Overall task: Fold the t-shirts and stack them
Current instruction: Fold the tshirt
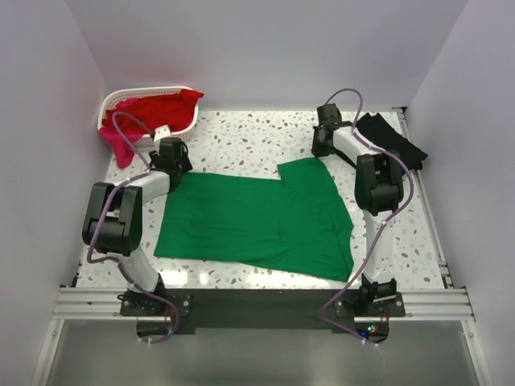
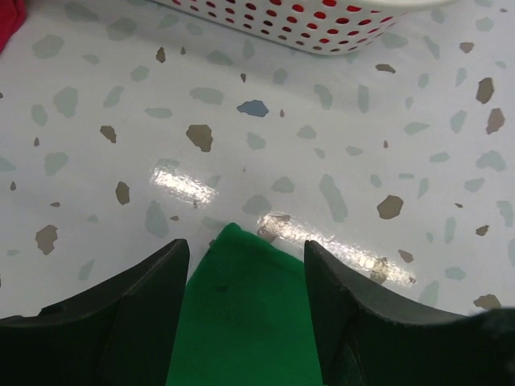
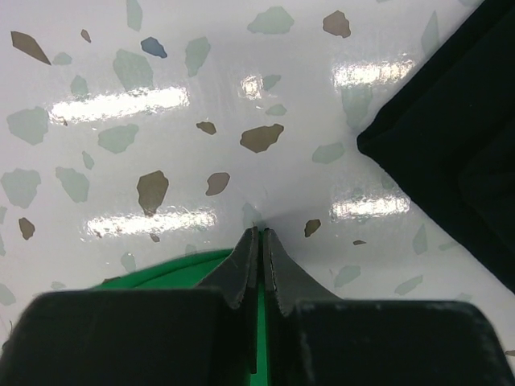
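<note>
- Green shirt [image 1: 257,221] is lying spread in the middle of the table [image 1: 241,137], mostly flat, with one flap sticking up at its far right corner. It looks laid out this way to get folded.
- Left gripper [image 1: 171,154] is sitting at the shirt's far left corner. In the left wrist view its fingers [image 2: 145,314] are standing wide apart, with the green corner [image 2: 241,322] poking up between them and nothing clamped. I'm reading this as lining up to pinch that corner.
- Right gripper [image 1: 324,138] is hanging over the far right flap. In the right wrist view the jaws are pressed together, with green cloth [image 3: 161,272] showing right at and under the tips [image 3: 259,237], so it is probably clenching the shirt's edge.
- With both arms on the far corners, a fold toward the near edge looks likely once the left jaws close.
- Black shirt [image 1: 392,138] is lying off at the far right of the table, apart from the green one. It looks like the spot where the stack is going.
- Red shirt [image 1: 157,108] is sitting in the white basket [image 1: 187,129] at the far left, and a pink shirt [image 1: 119,149] is drooping over its near side. Both are waiting their turn.
- Risk: the left corner is thin and flat on a glossy top, so the fingers may be closing on nothing.
</note>
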Robot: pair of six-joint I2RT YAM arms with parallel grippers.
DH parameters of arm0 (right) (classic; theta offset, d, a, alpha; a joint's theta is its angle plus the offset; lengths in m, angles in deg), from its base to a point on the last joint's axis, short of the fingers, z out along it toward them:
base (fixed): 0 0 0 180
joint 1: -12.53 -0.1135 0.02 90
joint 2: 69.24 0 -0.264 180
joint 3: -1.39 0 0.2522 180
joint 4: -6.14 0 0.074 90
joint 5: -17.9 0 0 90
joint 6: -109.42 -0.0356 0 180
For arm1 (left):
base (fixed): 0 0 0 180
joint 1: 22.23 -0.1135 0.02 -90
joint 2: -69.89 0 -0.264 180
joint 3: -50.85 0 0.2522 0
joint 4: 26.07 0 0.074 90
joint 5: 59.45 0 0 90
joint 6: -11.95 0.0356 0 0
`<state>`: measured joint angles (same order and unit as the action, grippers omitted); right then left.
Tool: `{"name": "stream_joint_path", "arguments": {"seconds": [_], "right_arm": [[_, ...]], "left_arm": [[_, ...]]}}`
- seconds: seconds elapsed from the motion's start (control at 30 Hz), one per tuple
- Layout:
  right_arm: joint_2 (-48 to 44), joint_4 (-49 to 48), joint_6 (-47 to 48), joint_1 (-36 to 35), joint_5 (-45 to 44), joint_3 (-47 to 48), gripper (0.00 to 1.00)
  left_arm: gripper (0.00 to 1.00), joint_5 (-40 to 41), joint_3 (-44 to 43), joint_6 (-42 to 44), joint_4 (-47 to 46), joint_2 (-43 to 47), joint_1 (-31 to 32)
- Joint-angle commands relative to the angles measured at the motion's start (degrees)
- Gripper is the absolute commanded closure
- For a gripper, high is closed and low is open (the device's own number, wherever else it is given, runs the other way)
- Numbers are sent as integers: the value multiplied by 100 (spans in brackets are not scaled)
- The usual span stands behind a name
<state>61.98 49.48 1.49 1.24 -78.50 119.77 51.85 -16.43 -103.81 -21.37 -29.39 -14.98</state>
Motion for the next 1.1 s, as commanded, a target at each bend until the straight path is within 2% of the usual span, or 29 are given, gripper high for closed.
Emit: {"name": "stream_joint_path", "arguments": {"seconds": [0.0, 0.13, 0.37, 0.57, 0.83, 1.07], "right_arm": [[-263, 188, 9, -5, 156, -108, 100], [-290, 171, 9, -5, 226, -126, 100], [-395, 109, 0, -14, 314, -231, 100], [-430, 100, 0, -14, 376, -284, 100], [-439, 74, 0, -14, 463, -302, 100], [-492, 83, 0, -14, 499, -328, 100]], "left_arm": [[37, 287, -308, 62, 185, -117, -206], [43, -64, -308, -17, 212, -152, -416], [51, -494, -791, 0, 563, -644, -522], [51, -644, -1143, 80, 862, -943, -522], [55, -829, -1187, 106, 1099, -1031, -522], [68, -970, -1354, 150, 1328, -1260, -531]]}}
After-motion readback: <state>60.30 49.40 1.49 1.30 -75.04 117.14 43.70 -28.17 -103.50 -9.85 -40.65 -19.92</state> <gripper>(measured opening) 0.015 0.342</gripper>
